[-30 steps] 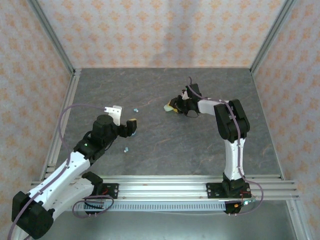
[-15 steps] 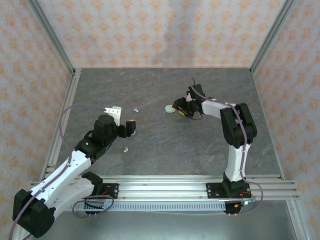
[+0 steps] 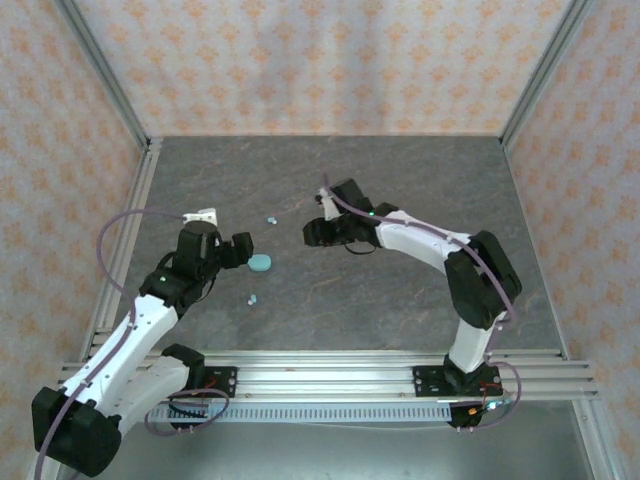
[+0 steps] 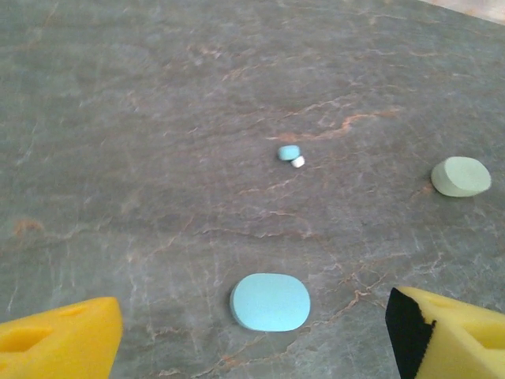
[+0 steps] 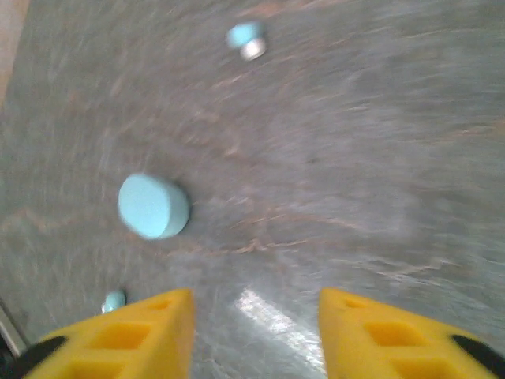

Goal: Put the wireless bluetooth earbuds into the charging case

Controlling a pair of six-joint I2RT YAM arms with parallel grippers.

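Note:
A light blue oval charging case lies shut on the grey table. My left gripper stands open just left of the case, apart from it. In the left wrist view the case lies just ahead of my open left gripper. One light blue earbud lies behind the case, another in front. A pale mint case lies farther right. My right gripper hovers open and empty, right of the blue case. Its blurred wrist view has the earbuds.
Aluminium rails run along the table's near edge and up both sides. Patterned walls close the back and sides. The right arm's elbow stands at the right.
The left gripper pulled back to the left and the blue case now lies bare on the table. The right arm swung left, away from where the mint case lay.

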